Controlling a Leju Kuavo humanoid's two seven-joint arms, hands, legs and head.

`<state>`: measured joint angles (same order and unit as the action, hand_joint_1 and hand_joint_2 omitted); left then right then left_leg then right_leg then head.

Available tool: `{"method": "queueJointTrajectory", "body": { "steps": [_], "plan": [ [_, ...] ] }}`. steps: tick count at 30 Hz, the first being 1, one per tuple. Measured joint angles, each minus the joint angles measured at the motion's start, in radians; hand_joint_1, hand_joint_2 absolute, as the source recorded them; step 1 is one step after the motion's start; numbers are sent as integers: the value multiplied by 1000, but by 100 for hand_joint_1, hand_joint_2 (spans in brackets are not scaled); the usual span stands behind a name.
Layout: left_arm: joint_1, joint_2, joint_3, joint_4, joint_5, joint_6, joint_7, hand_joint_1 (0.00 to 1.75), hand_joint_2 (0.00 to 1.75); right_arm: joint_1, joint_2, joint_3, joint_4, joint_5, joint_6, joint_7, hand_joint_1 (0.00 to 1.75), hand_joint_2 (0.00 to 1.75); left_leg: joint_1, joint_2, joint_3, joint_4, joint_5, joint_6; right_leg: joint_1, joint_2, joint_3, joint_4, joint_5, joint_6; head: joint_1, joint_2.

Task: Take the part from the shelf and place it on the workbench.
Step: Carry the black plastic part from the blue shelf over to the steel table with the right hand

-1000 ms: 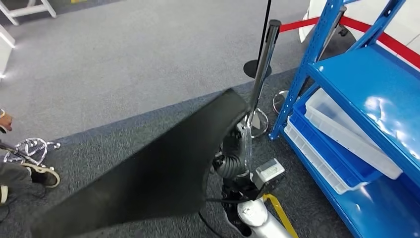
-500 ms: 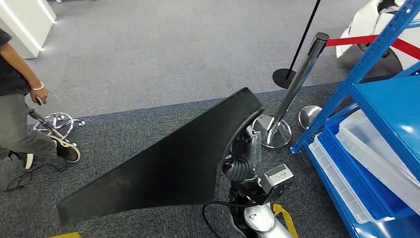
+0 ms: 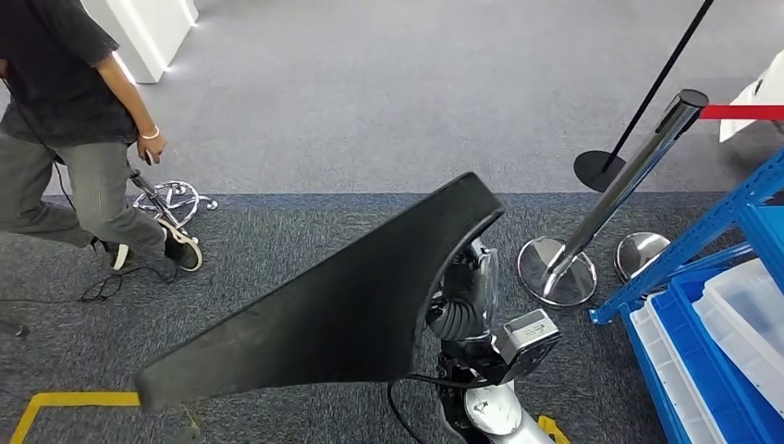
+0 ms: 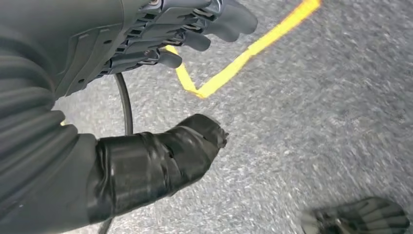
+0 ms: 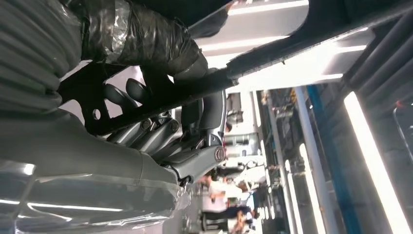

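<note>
Hiding right hand (image 3: 471, 277), black part (image 3: 342, 305), person's head cropped

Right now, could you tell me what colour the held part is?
Black, matte; the part shows best in the head view.

No text, brand, number or sign can be read in these pictures. A small grey module (image 3: 529, 335) on the robot's right wrist, at the lower middle of the head view, carries a pale label with tiny dark print, too small to make out.
</note>
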<state>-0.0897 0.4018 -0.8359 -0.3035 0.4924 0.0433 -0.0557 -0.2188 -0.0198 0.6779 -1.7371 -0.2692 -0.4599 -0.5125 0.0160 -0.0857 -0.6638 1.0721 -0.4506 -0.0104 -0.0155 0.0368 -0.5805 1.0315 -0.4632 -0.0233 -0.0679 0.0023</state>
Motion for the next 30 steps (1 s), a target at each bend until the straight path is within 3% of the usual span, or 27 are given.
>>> {"method": "queueJointTrajectory", "body": {
  "steps": [2,4,5,7,9,11,13,15,16,18,19,20,21,22,24,26,28,30],
  "plan": [
    [-6,1,0,0,0,0,-3,0,175,-1,0,0,0,-1,3,-1,171,175,-1,58,-58,112,-50,-7,3,-28,9,-5,-3,-6,-4,0],
    [-7,0,0,0,0,0,-4,0,175,0,0,0,0,-1,5,-1,171,175,2,75,-113,208,-77,-11,6,-57,13,-4,-9,-8,-5,0],
    [-6,0,-1,0,0,0,-5,0,175,1,0,0,1,-2,5,-1,171,175,2,79,-117,210,-66,-11,7,-71,14,-4,-13,-8,-5,0],
    [-4,1,-1,0,-1,0,-6,0,175,0,0,0,1,-4,7,-1,171,175,1,96,-63,105,-4,-6,9,-95,22,-3,-21,-5,-5,0],
    [-7,4,-1,0,-1,0,-7,0,175,-3,0,0,1,-5,9,-1,171,175,-11,129,2,-15,35,5,13,-117,32,-4,-29,2,-4,0],
    [-9,7,-1,0,-1,0,-9,0,175,-5,-1,0,1,-7,11,-1,171,175,-22,137,21,-54,35,18,16,-135,38,-7,-36,12,-4,0],
    [-5,10,-3,0,-1,0,-9,0,175,-6,-1,0,1,-10,12,-1,171,175,-21,115,25,-60,36,29,16,-145,44,-9,-44,23,-4,0],
    [-2,15,-7,0,-1,1,-9,0,175,-7,-2,0,1,-12,12,-2,171,175,-16,96,36,-70,36,39,13,-111,33,27,-68,32,-1,0],
    [-3,16,-10,0,-1,1,-9,0,175,-7,-3,0,1,-13,12,-2,171,175,-13,87,41,-72,36,44,11,-85,12,72,-91,33,0,0],
    [-9,16,-15,0,0,2,-9,0,175,-5,-4,-1,2,-19,14,-3,171,175,-14,65,42,-72,32,51,12,-51,-65,207,-142,32,4,0],
    [-10,15,-17,0,3,3,-8,0,175,-3,-5,-1,4,-24,17,-6,171,175,-15,52,43,-70,31,52,12,-45,-98,257,-152,32,5,0],
    [-11,13,-19,0,9,6,-8,0,175,-1,-5,-1,6,-31,23,-10,171,175,-15,38,43,-68,29,52,12,-42,-118,277,-144,32,5,0],
    [-10,12,-21,0,16,10,-8,0,175,0,-5,-1,8,-38,32,-16,171,175,-14,23,45,-65,26,51,12,-39,-116,255,-115,31,5,0],
    [-10,10,-21,0,25,14,-7,0,175,-2,-5,-1,11,-44,41,-22,171,175,-13,9,46,-60,23,49,10,-29,-97,198,-72,30,5,0],
    [-11,7,-22,0,41,17,-3,0,175,-8,-4,0,19,-49,62,-34,171,175,-12,-18,39,-45,14,40,1,26,-49,79,-14,29,4,0],
    [-13,6,-22,0,52,15,5,0,175,-14,-1,0,29,-49,77,-41,171,175,-8,-43,27,-37,12,28,-2,63,-30,33,-7,25,4,0],
    [-8,4,-22,0,55,12,11,0,175,-17,6,0,39,-46,82,-46,171,175,-1,-59,20,-39,16,16,2,41,-25,25,-5,14,5,0],
    [-4,2,-22,0,52,10,12,0,175,-21,15,0,46,-40,80,-51,171,175,-3,-16,7,-15,4,6,2,12,-14,12,-2,1,1,0]
  ]
}}
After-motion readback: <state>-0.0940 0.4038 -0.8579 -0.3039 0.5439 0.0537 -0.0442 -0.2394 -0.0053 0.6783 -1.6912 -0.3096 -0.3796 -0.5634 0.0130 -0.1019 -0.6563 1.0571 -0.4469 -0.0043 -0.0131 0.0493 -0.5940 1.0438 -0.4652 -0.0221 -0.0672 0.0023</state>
